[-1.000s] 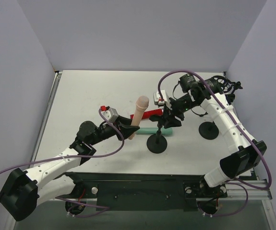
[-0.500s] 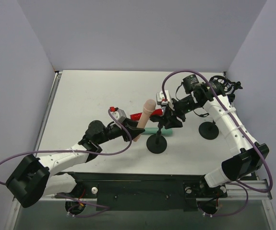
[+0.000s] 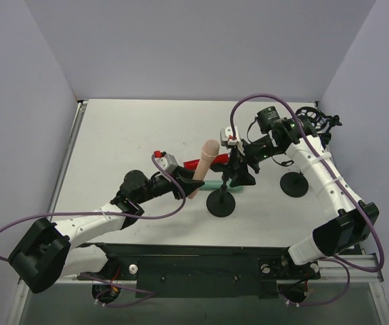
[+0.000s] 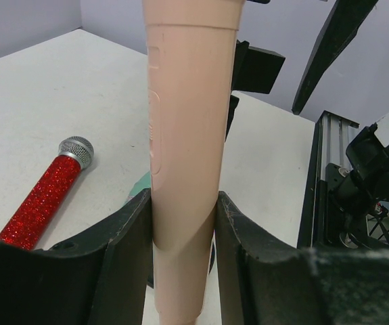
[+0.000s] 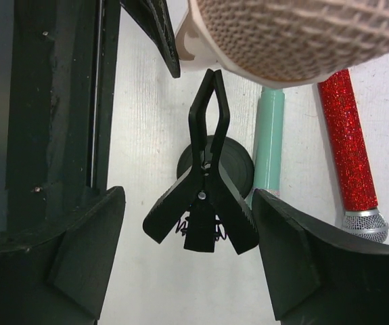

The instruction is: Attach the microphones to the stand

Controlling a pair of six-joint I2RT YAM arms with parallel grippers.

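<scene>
My left gripper (image 3: 184, 187) is shut on the handle of the pale pink microphone (image 3: 206, 160), which it holds tilted with its head up just left of the stand's clip. In the left wrist view the handle (image 4: 187, 135) is pinched between both fingers (image 4: 123, 257). The black stand has a round base (image 3: 221, 202) and a spring clip (image 5: 204, 196) on top. My right gripper (image 3: 239, 170) is open, with its fingers on either side of the clip's handles and not touching them. The mint green microphone (image 5: 270, 142) and the glittery red microphone (image 5: 350, 156) lie on the table behind the stand.
A second black stand (image 3: 293, 184) with a round base stands at the right, under my right arm. A black shock mount (image 3: 316, 122) sits near the back right corner. Purple cables loop off both arms.
My left arm has carried the pink microphone to the right, up to the stand. My right gripper has shifted slightly at the clip and stays open.
</scene>
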